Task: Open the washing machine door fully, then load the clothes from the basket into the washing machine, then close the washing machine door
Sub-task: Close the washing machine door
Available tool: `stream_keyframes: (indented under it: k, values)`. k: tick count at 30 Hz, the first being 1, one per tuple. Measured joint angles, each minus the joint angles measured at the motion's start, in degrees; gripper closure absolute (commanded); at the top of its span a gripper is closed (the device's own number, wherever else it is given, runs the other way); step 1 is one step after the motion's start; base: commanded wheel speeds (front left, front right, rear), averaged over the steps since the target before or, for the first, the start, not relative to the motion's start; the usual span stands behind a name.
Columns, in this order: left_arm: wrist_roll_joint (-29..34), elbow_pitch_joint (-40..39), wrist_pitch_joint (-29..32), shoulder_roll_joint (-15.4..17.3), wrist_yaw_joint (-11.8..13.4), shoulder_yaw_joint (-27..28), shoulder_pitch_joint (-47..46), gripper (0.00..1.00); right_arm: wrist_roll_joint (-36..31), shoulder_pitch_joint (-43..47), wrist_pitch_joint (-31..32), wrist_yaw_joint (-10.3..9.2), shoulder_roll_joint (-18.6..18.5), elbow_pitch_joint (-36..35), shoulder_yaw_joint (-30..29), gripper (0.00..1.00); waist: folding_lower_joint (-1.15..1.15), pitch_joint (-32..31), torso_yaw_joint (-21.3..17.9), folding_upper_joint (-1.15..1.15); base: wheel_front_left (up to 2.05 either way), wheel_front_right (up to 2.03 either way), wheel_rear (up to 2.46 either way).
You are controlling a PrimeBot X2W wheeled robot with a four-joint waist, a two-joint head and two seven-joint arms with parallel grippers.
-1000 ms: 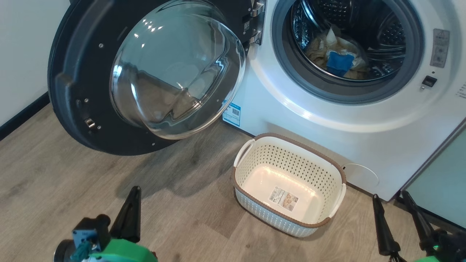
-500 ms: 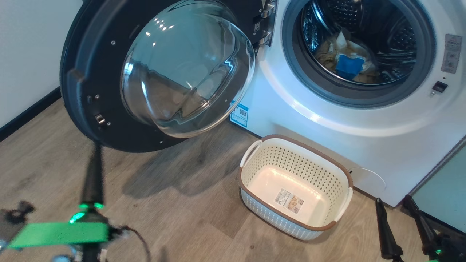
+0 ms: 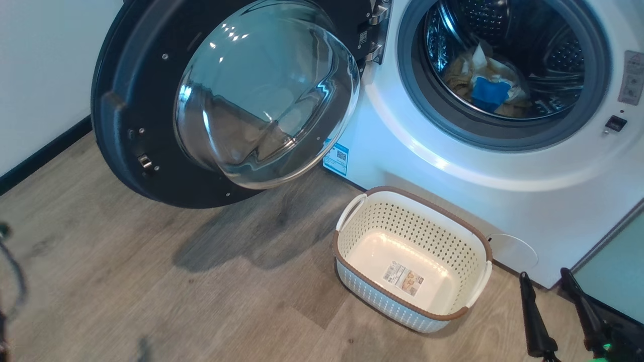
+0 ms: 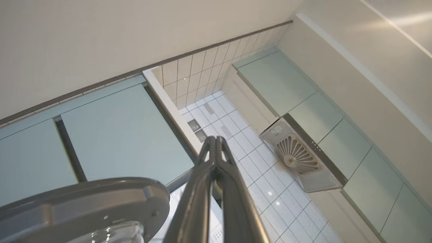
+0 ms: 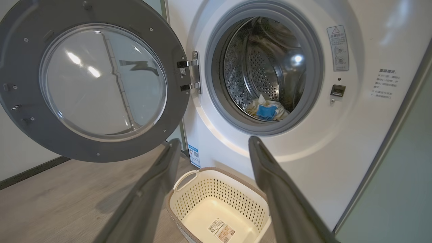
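The washing machine door (image 3: 226, 100) stands swung open to the left, its glass bowl bulging toward me; it also shows in the right wrist view as the door (image 5: 94, 81). The white washing machine (image 3: 453, 166) has pale-yellow clothes and a blue piece (image 3: 485, 93) lying in its drum. On the floor in front sits the cream basket (image 3: 402, 226), with just a label on its bottom. My right gripper (image 3: 544, 274) hangs open and holds nothing, right of the basket (image 5: 202, 199). My left gripper (image 4: 214, 140) is shut on nothing, pointing upward beside the door's rim (image 4: 84, 199).
A pale green cabinet panel (image 3: 621, 271) flanks the machine on the right. A white wall with dark skirting (image 3: 45, 146) runs along the left. Wood floor (image 3: 176, 286) lies before the door. In the left wrist view, upper cabinets and a range hood (image 4: 300, 158) appear.
My left gripper, low at the lower left a second ago, rose and swung out of the head view. The camera has turned a little. Door, basket and right gripper stayed put.
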Motion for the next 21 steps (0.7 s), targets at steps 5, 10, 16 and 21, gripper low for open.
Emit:
stream_keyframes:
  k: [5, 10, 16, 21]
  values:
    - [-6.5, 10.09, 4.06, 7.37, 1.53, 3.27, -8.6, 1.0, 0.0, -0.03, 0.09, 0.0, -0.01, -0.46, 0.19, 0.0, 0.0, 0.4, -0.23, 0.0, 0.0, 0.0, 0.0]
    - [-11.93, 22.92, 10.28, 14.72, 4.92, 4.04, -16.61, 1.0, 0.0, -0.12, 0.24, 0.0, -0.21, -0.56, 0.33, 0.0, 0.01, 1.01, -1.22, 0.0, 0.0, 0.0, 0.0]
    - [-16.59, 37.24, 18.01, 20.03, 9.23, 1.45, -23.71, 1.0, 0.0, -0.26, 0.69, 0.0, -0.7, -0.87, 0.66, 0.0, 0.01, 2.16, -2.7, 0.0, 0.0, 0.0, 0.0]
    - [-18.7, 46.48, 22.6, 21.75, 12.52, -0.6, -26.32, 1.0, 0.01, -0.3, 0.76, 0.0, -1.64, -1.24, 0.94, 0.0, 0.01, 2.96, -4.06, 0.0, 0.0, 0.0, 0.0]
